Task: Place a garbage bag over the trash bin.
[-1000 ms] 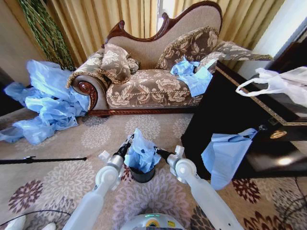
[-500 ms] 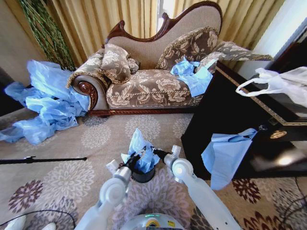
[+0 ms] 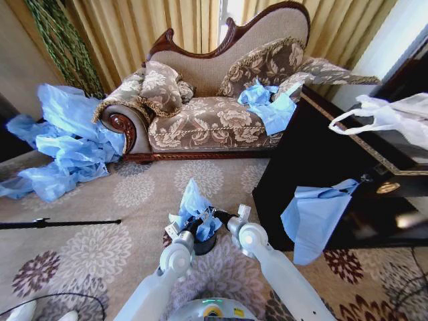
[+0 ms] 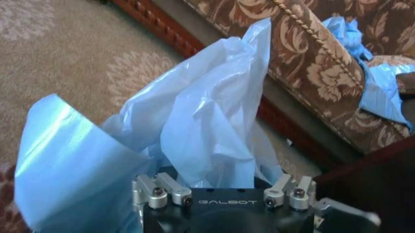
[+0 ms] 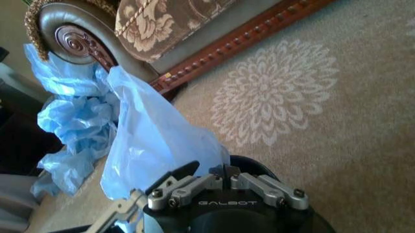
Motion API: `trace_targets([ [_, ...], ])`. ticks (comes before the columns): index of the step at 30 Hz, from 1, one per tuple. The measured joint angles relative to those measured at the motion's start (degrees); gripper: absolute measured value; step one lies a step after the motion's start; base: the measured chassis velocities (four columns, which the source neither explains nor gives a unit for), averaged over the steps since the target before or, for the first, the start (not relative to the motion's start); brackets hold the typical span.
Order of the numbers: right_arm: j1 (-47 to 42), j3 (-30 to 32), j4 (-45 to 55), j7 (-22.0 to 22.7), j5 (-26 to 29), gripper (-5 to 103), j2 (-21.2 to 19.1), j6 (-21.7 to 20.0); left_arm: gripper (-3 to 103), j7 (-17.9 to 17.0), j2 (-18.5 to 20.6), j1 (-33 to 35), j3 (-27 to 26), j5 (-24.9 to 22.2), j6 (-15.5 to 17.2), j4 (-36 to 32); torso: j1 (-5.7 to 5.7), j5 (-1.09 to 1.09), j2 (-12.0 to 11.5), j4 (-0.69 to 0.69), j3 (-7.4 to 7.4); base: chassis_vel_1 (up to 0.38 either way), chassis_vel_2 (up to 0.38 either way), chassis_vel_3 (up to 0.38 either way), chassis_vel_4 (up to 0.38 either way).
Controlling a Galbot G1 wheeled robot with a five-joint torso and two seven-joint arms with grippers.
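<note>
Both white arms reach forward and down from the robot to a small black trash bin [image 3: 202, 245] standing on the floral carpet [image 3: 93, 251] in front of a patterned sofa [image 3: 214, 117]. The left pincer [image 3: 195, 224] and right pincer [image 3: 215, 215] meet over the bin's rim. A crumpled light-blue garbage bag [image 3: 192, 204] sticks up out of the bin between them. In the right wrist view the right pincer [image 5: 224, 170] is closed; the left pincer's grip cannot be made out.
</note>
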Motion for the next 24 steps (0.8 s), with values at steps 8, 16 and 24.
trace_targets([
  [8, 0.81, -0.35, -0.88, 0.19, -0.05, 0, 0.27, -0.02, 67, -0.51, 0.43, 1.03, -0.64, -0.02, -0.33, -0.81, 0.0, 0.0, 0.0, 0.01, 0.0, 0.0, 0.0, 0.0, 0.0],
  [16, 1.03, 0.29, -1.48, 0.14, -0.19, 0, 0.0, 0.01, 43, -0.96, 0.91, 2.01, -2.08, -0.52, -0.85, -1.11, 0.0, 0.0, 0.0, 0.0, 0.0, 0.0, 0.0, 0.0, 0.0],
  [24, -0.11, 0.68, -0.01, -0.03, -0.24, 0, -0.62, 0.07, 24, -1.52, 0.76, 1.79, -2.59, -1.28, -1.08, -1.3, 0.0, 0.0, 0.0, 0.01, 0.0, 0.0, 0.0, 0.0, 0.0],
])
